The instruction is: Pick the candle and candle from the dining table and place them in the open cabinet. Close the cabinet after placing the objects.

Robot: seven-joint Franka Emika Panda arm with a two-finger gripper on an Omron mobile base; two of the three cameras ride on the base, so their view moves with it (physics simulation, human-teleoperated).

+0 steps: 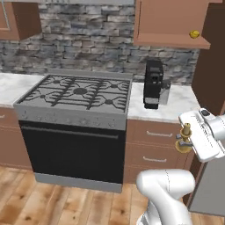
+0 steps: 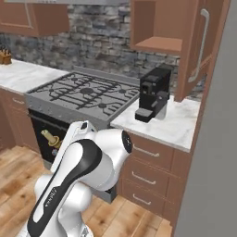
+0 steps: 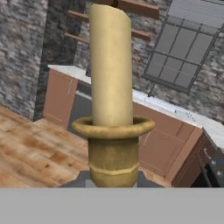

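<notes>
I have the hand [image 1: 190, 139] closed on the brass candlestick candle [image 1: 186, 137], its long axis upright, low beside the drawers; the open cabinet [image 1: 171, 40] lies up and far above the marble surface [image 1: 173, 107], 1 yellow candle [image 1: 194, 34] already on its shelf.

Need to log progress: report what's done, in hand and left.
Done: one small yellow candle sits on the open cabinet's shelf. In hand: the gripper is shut on the brass candlestick candle, low beside the drawers, well below the shelf. Left: lift it in, then close the door.
</notes>
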